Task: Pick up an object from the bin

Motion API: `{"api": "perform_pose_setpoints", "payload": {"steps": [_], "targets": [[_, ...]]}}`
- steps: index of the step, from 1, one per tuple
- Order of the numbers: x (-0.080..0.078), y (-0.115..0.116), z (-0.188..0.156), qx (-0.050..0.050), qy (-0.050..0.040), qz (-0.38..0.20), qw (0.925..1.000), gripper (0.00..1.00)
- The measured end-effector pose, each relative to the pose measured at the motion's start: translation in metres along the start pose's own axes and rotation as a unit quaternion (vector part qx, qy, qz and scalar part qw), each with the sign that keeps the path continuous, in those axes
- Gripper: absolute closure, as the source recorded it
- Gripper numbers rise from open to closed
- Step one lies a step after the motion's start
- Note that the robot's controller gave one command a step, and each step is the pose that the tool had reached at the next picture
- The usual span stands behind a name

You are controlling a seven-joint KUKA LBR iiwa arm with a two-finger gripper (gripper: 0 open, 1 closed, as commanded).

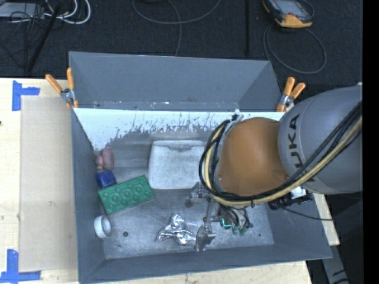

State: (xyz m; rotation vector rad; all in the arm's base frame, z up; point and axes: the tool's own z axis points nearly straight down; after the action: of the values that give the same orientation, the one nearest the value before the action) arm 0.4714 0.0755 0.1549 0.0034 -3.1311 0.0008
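Robotics lab, grey industrial arm (323,138) lettered KUKA, bundled cables (208,152) at its wrist, reaching from the right into a grey metal bin (172,78), dark floor (225,40) beyond, loose cords (74,7) far left, handheld controller (288,10) far right

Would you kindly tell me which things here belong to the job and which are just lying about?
Job: pincer; crumpled silver foil beside it, bottom middle.
Lying about: green studded block; blue piece; pink piece; white roll.
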Motion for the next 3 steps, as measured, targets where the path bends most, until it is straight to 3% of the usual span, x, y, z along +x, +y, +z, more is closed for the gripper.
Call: {"api": "perform_pose_setpoints", "payload": {"steps": [1, 2, 3], "targets": [[-0.011, 0.019, -0.076, -0.001, -0.0064, 0.128, 0.9918, 0.00], [-0.031, 0.036, 0.052, 0.000, -0.0003, 0.191, 0.9817, 0.00], [-0.014, 0.020, 0.083, -0.002, -0.0073, 0.107, 0.9942, 0.00]]}}
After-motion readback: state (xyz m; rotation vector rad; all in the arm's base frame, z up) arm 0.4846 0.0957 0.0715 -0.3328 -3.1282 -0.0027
